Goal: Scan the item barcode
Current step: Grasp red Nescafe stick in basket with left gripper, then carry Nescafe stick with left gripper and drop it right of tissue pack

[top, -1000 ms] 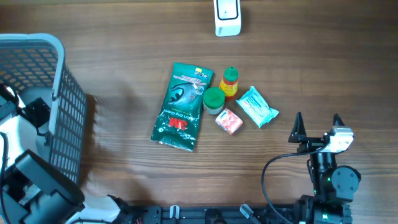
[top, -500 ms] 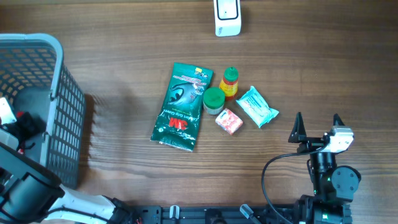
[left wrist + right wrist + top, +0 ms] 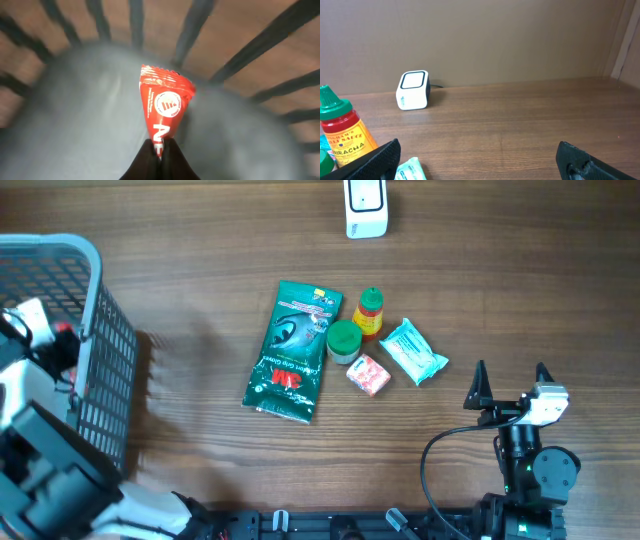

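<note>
A red sachet (image 3: 165,102) with white print hangs point-down in the left wrist view, over the grey basket floor (image 3: 75,120). My left gripper (image 3: 161,150) is shut on its lower tip. Overhead, the left arm reaches into the grey mesh basket (image 3: 105,340) at the table's left edge. The white barcode scanner (image 3: 366,208) stands at the far middle edge and shows as scanner (image 3: 413,90) in the right wrist view. My right gripper (image 3: 510,372) rests open and empty near the front right, also seen as gripper (image 3: 477,152).
In the middle lie a green pouch (image 3: 293,352), a sriracha bottle (image 3: 369,313), a green-lidded jar (image 3: 343,340), a pink packet (image 3: 368,375) and a teal packet (image 3: 413,352). A black cable (image 3: 440,450) loops beside the right arm.
My left gripper has closed from wide open onto the red sachet, and the left arm has shifted inside the basket. The right arm and the table items have not moved.
</note>
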Robot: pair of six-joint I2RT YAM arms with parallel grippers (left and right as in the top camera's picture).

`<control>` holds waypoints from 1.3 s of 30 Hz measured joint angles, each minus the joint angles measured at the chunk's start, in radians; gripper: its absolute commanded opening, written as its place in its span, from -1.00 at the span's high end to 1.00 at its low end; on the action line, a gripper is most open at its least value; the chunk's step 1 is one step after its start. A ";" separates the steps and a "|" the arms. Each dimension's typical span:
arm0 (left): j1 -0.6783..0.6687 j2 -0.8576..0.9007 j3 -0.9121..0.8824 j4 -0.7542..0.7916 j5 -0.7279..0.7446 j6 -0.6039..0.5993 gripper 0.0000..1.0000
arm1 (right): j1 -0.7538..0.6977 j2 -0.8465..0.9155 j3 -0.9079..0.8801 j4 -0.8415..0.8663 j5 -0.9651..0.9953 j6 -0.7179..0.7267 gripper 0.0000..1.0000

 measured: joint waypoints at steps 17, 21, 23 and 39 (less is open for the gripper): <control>-0.677 -0.675 0.017 -0.048 0.400 -0.298 0.92 | 0.000 0.000 0.000 0.000 0.000 0.000 -0.99; -0.985 -0.613 0.017 -0.051 0.381 -0.223 0.92 | 0.000 0.000 0.000 0.000 0.000 0.000 -0.99; -1.164 -0.536 0.018 -0.046 0.330 -0.148 0.92 | 0.000 0.000 0.000 0.000 0.000 0.000 -0.99; -1.558 0.091 0.018 0.586 0.164 -0.234 0.92 | 0.000 0.000 0.000 0.000 0.000 0.000 -0.99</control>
